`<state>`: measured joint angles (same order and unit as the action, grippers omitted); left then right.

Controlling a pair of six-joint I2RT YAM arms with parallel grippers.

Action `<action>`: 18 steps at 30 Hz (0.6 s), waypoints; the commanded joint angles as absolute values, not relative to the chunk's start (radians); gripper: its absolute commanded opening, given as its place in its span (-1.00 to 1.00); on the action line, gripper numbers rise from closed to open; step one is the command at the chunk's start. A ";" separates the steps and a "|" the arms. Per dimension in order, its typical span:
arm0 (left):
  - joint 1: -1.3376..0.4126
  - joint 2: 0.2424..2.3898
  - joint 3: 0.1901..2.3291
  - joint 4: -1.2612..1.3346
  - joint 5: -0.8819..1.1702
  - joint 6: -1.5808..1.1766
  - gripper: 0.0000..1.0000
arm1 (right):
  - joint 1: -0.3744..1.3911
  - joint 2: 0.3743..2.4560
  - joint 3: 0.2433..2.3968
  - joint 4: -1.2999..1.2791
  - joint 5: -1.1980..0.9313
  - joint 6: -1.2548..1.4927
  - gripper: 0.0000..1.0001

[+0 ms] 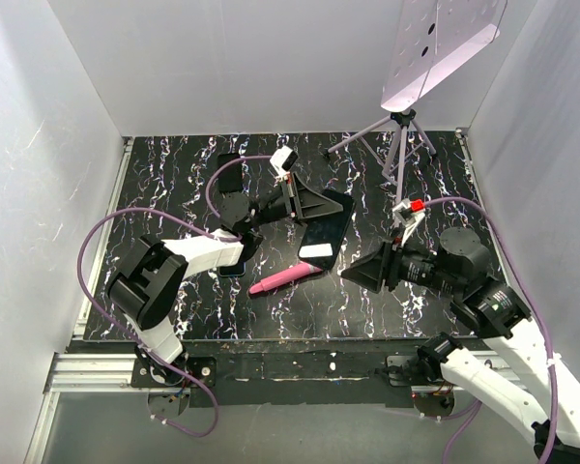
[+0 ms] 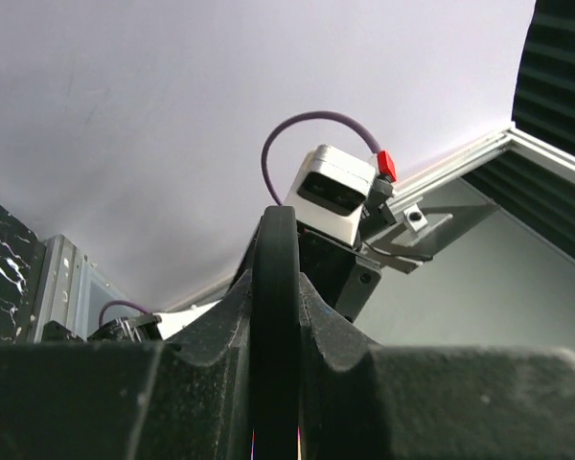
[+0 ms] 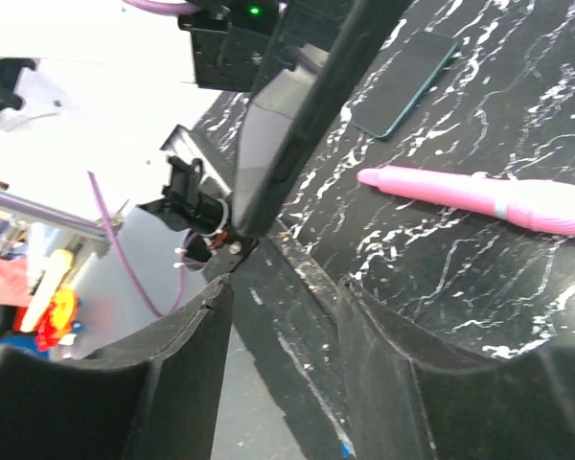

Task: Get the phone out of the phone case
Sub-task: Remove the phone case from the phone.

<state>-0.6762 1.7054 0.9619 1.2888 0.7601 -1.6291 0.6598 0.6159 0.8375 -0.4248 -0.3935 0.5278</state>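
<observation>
The black phone case with the phone in it (image 1: pixel 326 228) is held tilted up off the table by one end, and a white reflection shows at its low end. My left gripper (image 1: pixel 309 205) is shut on it. In the left wrist view the case's thin black edge (image 2: pixel 275 278) stands clamped between my left gripper's (image 2: pixel 275 331) fingers. My right gripper (image 1: pixel 355 274) is open and empty, just right of the case's low end. In the right wrist view the case's glossy face and edge (image 3: pixel 292 144) rise beyond my right gripper (image 3: pixel 283 292).
A pink pen (image 1: pixel 284 278) lies on the black marbled table (image 1: pixel 367 309), also in the right wrist view (image 3: pixel 479 192). A dark teal flat phone (image 3: pixel 402 81) lies under the left arm (image 1: pixel 234 268). A tripod (image 1: pixel 398 145) stands at the back right. White walls enclose the table.
</observation>
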 commanded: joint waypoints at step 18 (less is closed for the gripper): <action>-0.678 1.637 0.923 1.413 0.632 -1.672 -1.00 | 0.640 0.684 0.764 -0.181 -0.502 0.718 -0.23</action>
<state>-0.6762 1.7023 0.9237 1.2945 0.6609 -1.6474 0.6415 0.6765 0.7677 -0.2508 -0.5217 0.7082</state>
